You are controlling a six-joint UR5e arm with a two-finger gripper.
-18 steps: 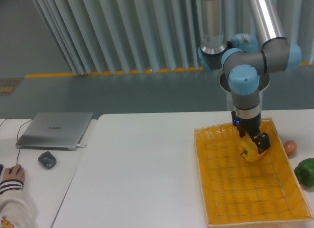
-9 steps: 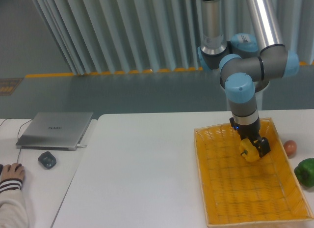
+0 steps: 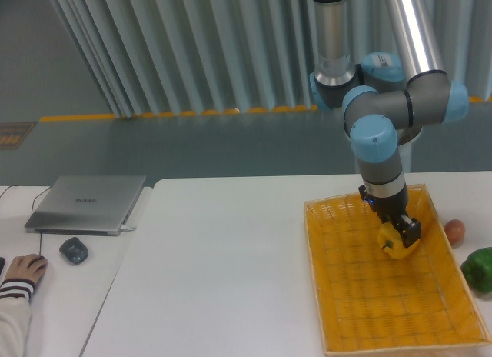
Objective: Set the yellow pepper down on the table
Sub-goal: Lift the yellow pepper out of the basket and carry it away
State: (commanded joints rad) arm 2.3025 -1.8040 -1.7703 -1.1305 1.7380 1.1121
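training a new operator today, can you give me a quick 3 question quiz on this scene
1. True or false: the pepper lies on the bare table.
2. What is the gripper shut on? A) the green pepper B) the yellow pepper C) the mouse
3. Fill in: the small reddish fruit lies on the table to the ____ of the basket in the picture.

Key
1. False: it is held by the gripper over the basket.
2. B. The green pepper lies untouched on the table, and the mouse is on the desk beside the laptop.
3. right
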